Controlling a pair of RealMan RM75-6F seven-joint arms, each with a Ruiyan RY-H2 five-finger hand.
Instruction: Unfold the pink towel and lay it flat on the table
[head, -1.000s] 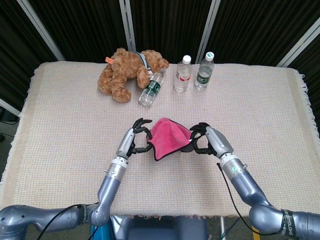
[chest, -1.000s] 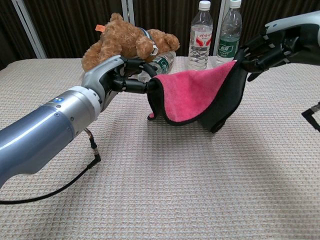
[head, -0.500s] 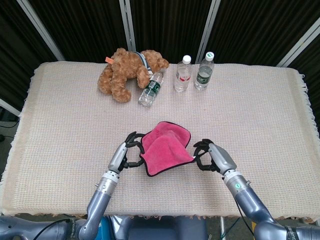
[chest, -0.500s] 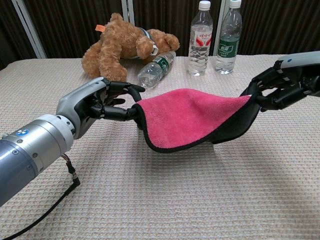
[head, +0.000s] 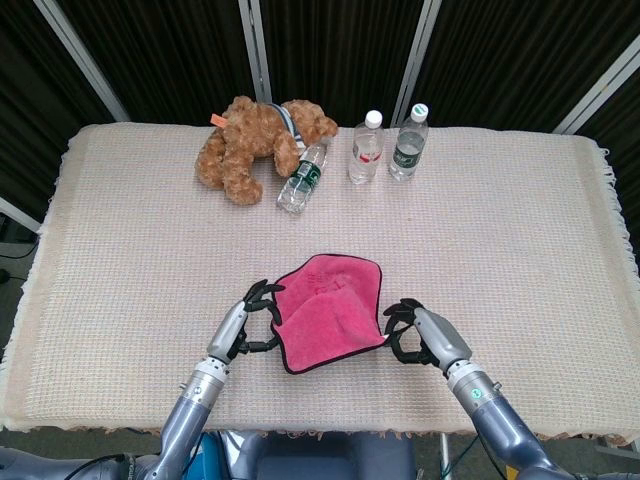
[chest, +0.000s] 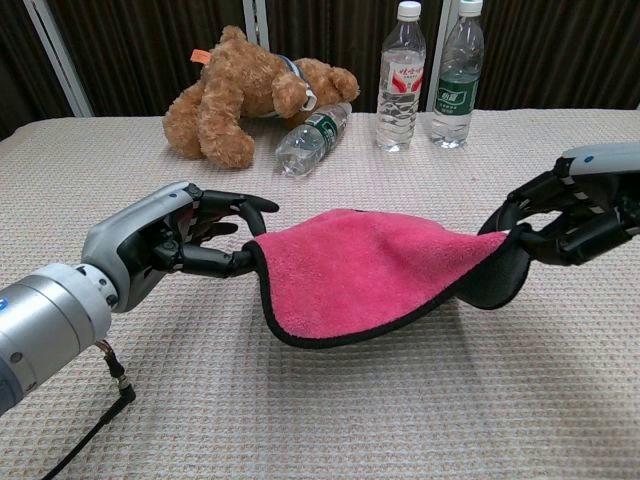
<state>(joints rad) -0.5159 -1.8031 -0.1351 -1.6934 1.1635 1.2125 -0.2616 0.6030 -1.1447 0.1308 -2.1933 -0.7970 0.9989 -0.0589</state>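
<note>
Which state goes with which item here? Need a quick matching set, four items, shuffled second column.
Items:
1. pink towel
2. teddy bear
3. bottle by the bear
4. two bottles at the back

States:
A. standing upright, side by side
B. lying on its side on the table
C. held at opposite edges by the left robot hand and right robot hand
D. sprawled at the far side of the table, brown

Pairs: 1-C, 2-D, 3-B, 4-A

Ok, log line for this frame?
left hand: pinches towel corner | right hand: pinches opposite corner | towel: stretched between, not flat
</note>
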